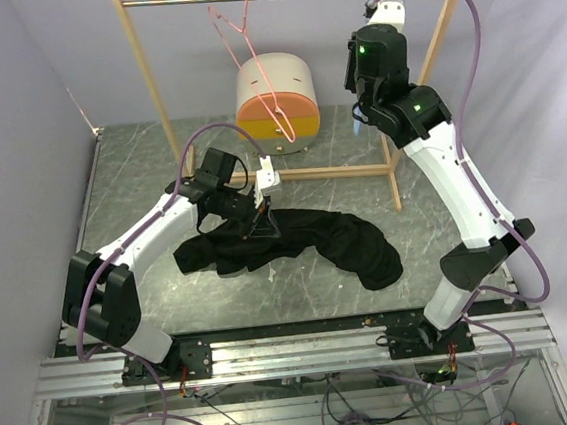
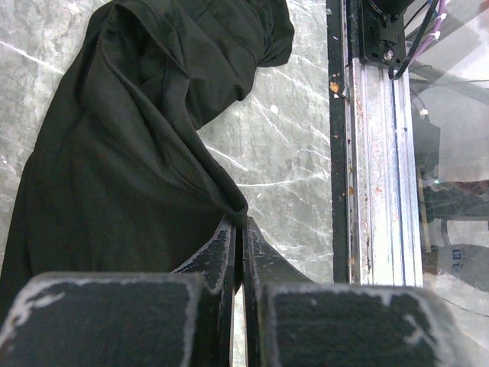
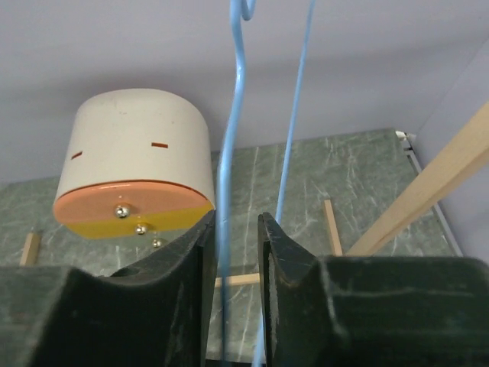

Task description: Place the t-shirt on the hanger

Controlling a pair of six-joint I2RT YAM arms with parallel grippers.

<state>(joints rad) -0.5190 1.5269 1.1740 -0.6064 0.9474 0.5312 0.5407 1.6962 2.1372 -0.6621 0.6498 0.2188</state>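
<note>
Top external view: the t-shirt (image 1: pixel 307 242), black and crumpled, lies in a long heap on the grey marbled table (image 1: pixel 140 186), near the front edge and between the two arms. Behind it stands a wooden rack (image 1: pixel 150 75) with a pink-red wire hanger (image 1: pixel 274 113) hooked on its rail, and a white drum with an orange and yellow face (image 1: pixel 296 81) on the table beneath. The left arm bends low over the left part of the cloth; the right arm reaches up to the right end of the rail.

Left wrist view: the left gripper (image 2: pixel 239 229) has its jaws pressed together, pinching a fold of the t-shirt, and the fabric draws to a point at the tips.

Right wrist view: the hanger (image 3: pixel 233 115), light-blue wire, hangs upright. One strand runs down between the jaws of the right gripper (image 3: pixel 237 222), which stand slightly apart, the gap wider than the wire; the strand lies close to one jaw
</note>
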